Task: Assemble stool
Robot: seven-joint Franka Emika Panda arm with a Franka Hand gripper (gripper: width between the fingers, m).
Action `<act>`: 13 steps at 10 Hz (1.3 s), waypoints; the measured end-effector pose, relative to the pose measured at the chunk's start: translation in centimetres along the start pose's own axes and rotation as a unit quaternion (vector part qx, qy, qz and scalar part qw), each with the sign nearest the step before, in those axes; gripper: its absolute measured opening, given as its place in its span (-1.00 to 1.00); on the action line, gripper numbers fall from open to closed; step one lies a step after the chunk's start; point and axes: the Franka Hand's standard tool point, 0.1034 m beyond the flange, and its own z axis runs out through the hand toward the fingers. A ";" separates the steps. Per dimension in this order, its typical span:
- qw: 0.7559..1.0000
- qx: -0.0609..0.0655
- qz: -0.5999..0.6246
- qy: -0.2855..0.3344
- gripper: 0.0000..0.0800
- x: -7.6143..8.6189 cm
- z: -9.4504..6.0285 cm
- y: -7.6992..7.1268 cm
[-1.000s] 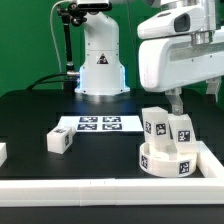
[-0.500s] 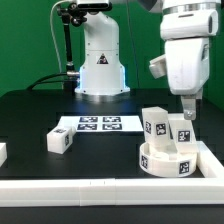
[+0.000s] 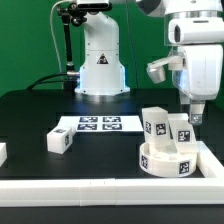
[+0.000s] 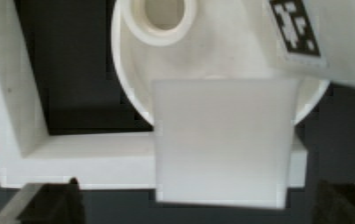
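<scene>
Step in hand, as I read it: fitting legs to the seat, working on the second leg. The short round white plastic ring seat (image 3: pixel 166 160) sits on the black table (image 3: pixel 30 115) at the exterior view's right, tucked into the corner of the long white border rails (image 3: pixel 100 187). Two small blocky white plastic legs with black-and-white square tags stand upright on it: left-hand leg (image 3: pixel 154 123) and right-hand leg (image 3: pixel 180 130). They are close together, can't tell if they touch. The third one, the loose leg (image 3: pixel 58 141), lies on the table well apart from the seat, toward the exterior view's left, near the thin flat white marker board (image 3: pixel 100 124).

The arm's two-finger gripper (image 3: pixel 194 118) hangs just above and beside the right-hand leg, not touching it as far as visible. Pincer released: wrist view shows dark fingers (image 4: pixel 49 198) spread wide apart, nothing clamped. A plain white leg face, presumably the right-hand leg, lies between them further off, with the seat's ring beyond.

Next move, judged: line up over the right-hand leg, descend so the fingers straddle its flat sides, close, then press or twist it home. Whether either standing leg is fully fastened can't be told. Take care not to knock the left-hand leg just beside. The loose leg is left to fetch after that
</scene>
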 end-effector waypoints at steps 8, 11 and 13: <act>1.000 0.007 0.004 -0.003 -0.16 -0.2 0.1 0.0; 1.000 0.007 0.028 -0.003 -0.16 -0.2 0.1 0.0; 0.994 0.007 0.110 -0.004 -0.16 -0.2 0.1 0.0</act>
